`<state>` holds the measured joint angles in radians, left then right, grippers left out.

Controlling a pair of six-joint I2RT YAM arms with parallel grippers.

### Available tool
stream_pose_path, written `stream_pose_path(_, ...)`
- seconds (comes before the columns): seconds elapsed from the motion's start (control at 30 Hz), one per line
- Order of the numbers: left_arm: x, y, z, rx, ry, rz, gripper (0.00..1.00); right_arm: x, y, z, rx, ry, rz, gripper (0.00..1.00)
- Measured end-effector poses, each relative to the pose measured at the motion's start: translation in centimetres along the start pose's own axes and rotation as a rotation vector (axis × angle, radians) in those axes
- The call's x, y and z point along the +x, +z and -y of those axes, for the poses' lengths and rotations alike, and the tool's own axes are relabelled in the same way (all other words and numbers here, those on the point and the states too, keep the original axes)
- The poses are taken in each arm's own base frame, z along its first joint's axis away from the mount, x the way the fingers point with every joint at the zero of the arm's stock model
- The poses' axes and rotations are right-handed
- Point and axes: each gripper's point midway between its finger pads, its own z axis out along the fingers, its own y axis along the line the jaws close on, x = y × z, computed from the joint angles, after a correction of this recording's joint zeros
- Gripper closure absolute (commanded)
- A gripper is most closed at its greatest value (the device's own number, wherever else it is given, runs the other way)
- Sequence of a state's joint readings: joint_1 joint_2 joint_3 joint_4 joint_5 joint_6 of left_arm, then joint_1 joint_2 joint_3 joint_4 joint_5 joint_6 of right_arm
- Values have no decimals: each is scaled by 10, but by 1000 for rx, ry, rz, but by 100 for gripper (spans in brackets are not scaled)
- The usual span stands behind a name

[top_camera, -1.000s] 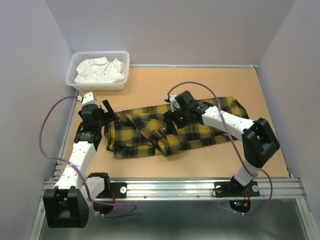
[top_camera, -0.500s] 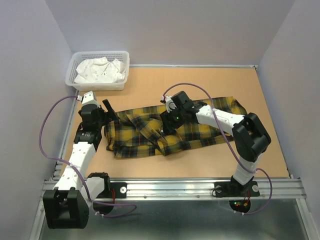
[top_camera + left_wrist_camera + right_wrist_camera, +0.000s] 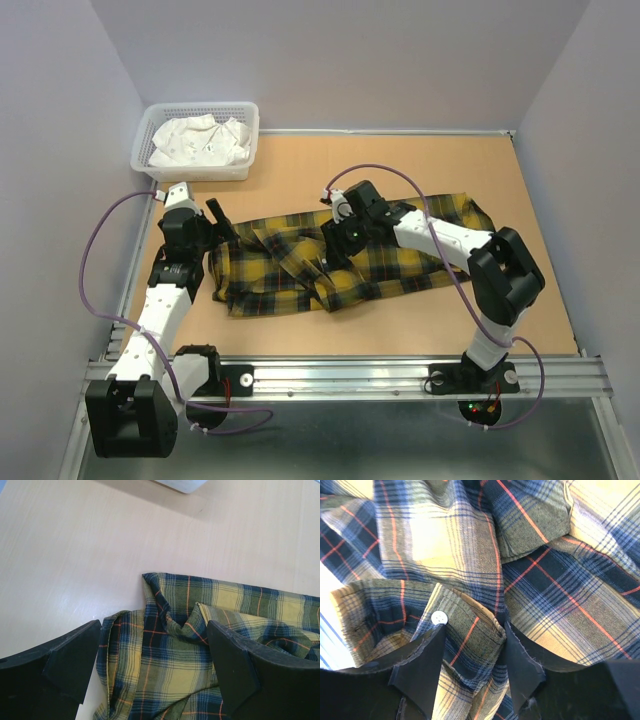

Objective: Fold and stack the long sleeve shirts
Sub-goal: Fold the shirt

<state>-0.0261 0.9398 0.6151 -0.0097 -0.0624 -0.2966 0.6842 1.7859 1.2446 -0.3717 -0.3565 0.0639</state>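
The large yellow flannel shirt with dark navy plaid and thin red lines (image 3: 400, 262) lies crumpled lengthwise across the middle of the tan wooden tabletop (image 3: 350, 170), with folds bunched near its centre.

My right tool (image 3: 335, 252) is down on those central folds. In the right wrist view its fingers (image 3: 520, 665) stand on either side of a raised fold that carries a small white button (image 3: 438, 617). Cloth fills the gap between them, and I cannot tell whether the fold is truly pinched.

My left tool (image 3: 207, 226) is at the shirt's left end, released. Its jaws are spread wide, above the cloth's corner in the left wrist view, gripping nothing.

In the upper left of the overhead frame, well apart from the shirt, sits a white plastic mesh basket (image 3: 247, 140) holding rumpled white cloth (image 3: 200, 140).
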Motion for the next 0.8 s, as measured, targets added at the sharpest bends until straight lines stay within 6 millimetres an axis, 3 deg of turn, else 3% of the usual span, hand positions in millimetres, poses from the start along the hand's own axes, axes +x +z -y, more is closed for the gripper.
stream_pose_path(0.3,-1,0,1,3,0,5,2,-14,-14,-12,-29,-18,51,46)
stream_pose_path(0.37,-1,0,1,3,0,5,2,-14,-14,-14,-35,-20,51,50)
stream_pose_path(0.8,-1,0,1,3,0,5,1,-9,-8,-17,-57,-25,34,51)
